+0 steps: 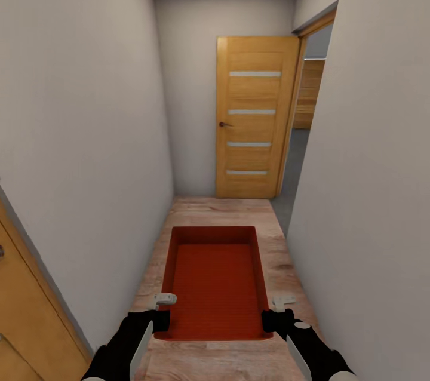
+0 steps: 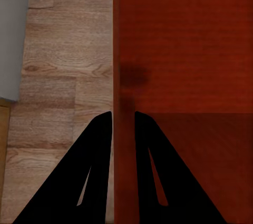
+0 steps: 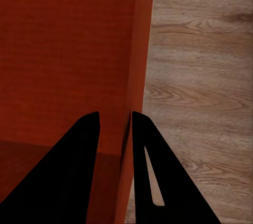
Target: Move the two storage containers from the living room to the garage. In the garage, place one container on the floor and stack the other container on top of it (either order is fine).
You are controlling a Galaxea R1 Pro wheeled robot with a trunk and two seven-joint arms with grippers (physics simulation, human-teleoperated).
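Head view showed me a narrow corridor with pale walls, wood-plank floor [image 1: 239,214] and an orange panelled door [image 1: 254,124] standing open at the far end. I carried one storage container [image 1: 216,285], a red-orange rectangular bin with thin straight walls and a finely ribbed bottom, low in front of the robot, between both arms. My left tool [image 2: 123,116] was clamped on the left wall, one black finger on each side; my right tool [image 3: 116,116] pinched the right wall likewise. The arms were cut off at the picture's lower edge.
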